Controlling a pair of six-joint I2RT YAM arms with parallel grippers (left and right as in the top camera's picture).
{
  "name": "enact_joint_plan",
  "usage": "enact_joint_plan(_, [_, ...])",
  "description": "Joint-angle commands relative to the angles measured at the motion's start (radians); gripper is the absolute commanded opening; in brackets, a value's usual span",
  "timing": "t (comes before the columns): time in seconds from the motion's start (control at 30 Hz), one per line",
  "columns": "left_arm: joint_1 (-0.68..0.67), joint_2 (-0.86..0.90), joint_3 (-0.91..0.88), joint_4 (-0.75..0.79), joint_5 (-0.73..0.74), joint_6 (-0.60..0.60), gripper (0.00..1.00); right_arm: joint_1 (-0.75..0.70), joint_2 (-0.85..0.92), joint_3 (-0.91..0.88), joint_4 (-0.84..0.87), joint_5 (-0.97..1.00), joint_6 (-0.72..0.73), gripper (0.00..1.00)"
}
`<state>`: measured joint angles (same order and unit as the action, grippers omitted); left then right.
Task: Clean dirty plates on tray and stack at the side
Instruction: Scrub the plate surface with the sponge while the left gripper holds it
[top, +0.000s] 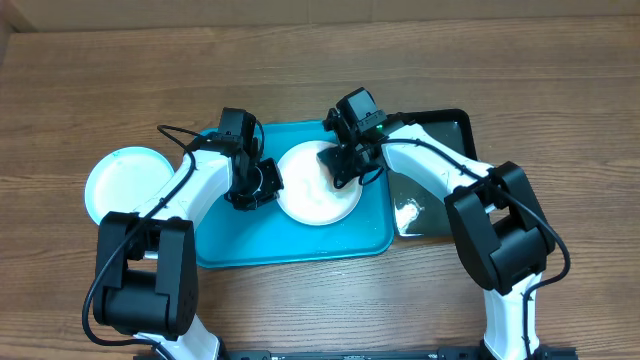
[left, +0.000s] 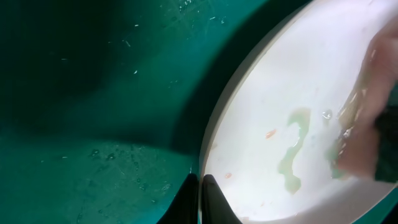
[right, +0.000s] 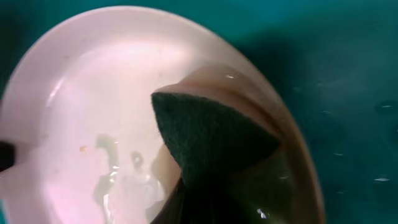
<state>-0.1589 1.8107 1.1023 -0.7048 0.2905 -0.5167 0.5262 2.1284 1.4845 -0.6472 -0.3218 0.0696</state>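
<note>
The left end effector (top: 262, 188) is clamped on the left rim of the white plate (top: 318, 190). In the left wrist view its two dark fingertips (left: 214, 200) stand almost together, with only the thin edge of the plate between them. The right end effector (top: 345, 165) is closed on a dark green sponge (right: 211, 137) and presses it down onto the right part of the plate's inner face. Its own fingers are mostly hidden behind the sponge in the right wrist view.

The white plate lies flat and face up on the turquoise tray (top: 250, 245), just right of the tray's middle. It is round, so it has no long axis. The tray's long side runs left to right across the tabletop (top: 320, 60) in the overhead view. One corner of the sponge points across the plate toward the side held by the left end effector.

The plate is glossy and wet. A thin, wavy green smear (left: 292, 152) lies in its well, just beside the sponge, with a few tiny reddish specks near it. The tray floor around it carries droplets and fine scratches.

A second round pale plate (top: 125, 180) lies on the tabletop, just off the tray's left end. A narrower black tray (top: 450, 130) stands against the turquoise tray's right end.
</note>
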Motion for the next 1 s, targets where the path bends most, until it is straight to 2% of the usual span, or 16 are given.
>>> enact_joint_plan(0.0, [0.000, -0.006, 0.013, 0.008, 0.013, 0.023, 0.04, 0.019, 0.049, -0.008, -0.013, -0.243, 0.013, 0.04])
enact_joint_plan(0.27, [0.000, -0.006, 0.013, 0.010, 0.013, 0.024, 0.04, 0.063, 0.043, 0.006, 0.015, -0.276, 0.012, 0.04])
enact_joint_plan(0.43, [0.000, -0.006, 0.013, 0.010, 0.013, 0.024, 0.04, 0.027, 0.010, 0.072, -0.010, -0.371, 0.012, 0.04])
enact_joint_plan(0.63, [0.000, -0.006, 0.013, 0.010, 0.013, 0.024, 0.04, -0.008, -0.019, 0.078, -0.053, -0.351, -0.022, 0.04])
enact_joint_plan(0.97, [0.000, -0.006, 0.013, 0.010, 0.013, 0.024, 0.04, -0.024, -0.019, 0.064, -0.101, -0.002, -0.048, 0.04])
